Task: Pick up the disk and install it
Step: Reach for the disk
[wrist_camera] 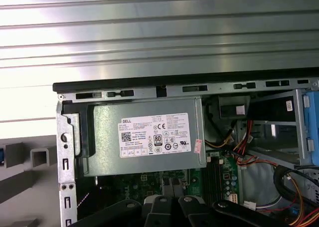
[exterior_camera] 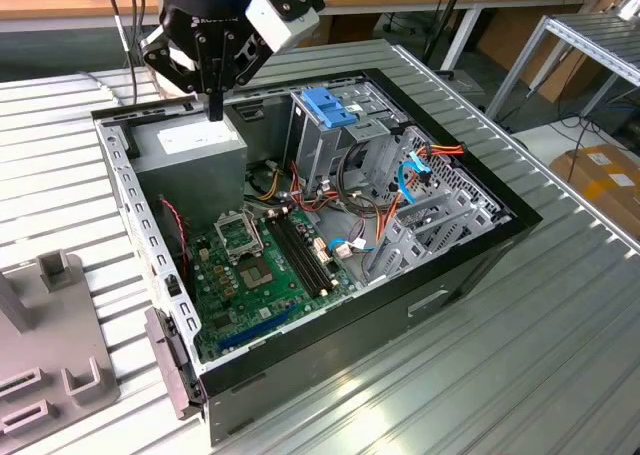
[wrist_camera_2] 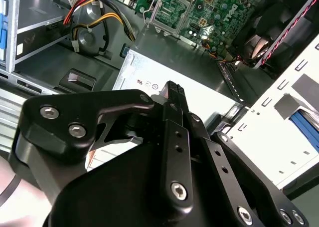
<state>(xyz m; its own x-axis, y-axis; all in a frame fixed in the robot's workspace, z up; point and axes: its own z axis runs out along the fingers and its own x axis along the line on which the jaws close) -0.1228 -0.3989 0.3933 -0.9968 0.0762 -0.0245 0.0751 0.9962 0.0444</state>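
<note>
Exterior view: an open computer case (exterior_camera: pixel 455 265) sits mid-frame on a ribbed metal table (exterior_camera: pixel 530 375), with a grey holder (exterior_camera: pixel 60 360) at lower left. At upper left the black gripper (exterior_camera: pixel 213 108) hangs just above the grey power supply (exterior_camera: pixel 190 155), fingers pinched together and empty.

Second wrist view: the clenched gripper (wrist_camera_2: pixel 172 90) is over the power supply's label. Beyond the case wall shows a light-blue edge, apparently the disk (wrist_camera_2: pixel 305 124).

First wrist view: the power supply (wrist_camera: pixel 144 137) lies inside the case rim.
</note>
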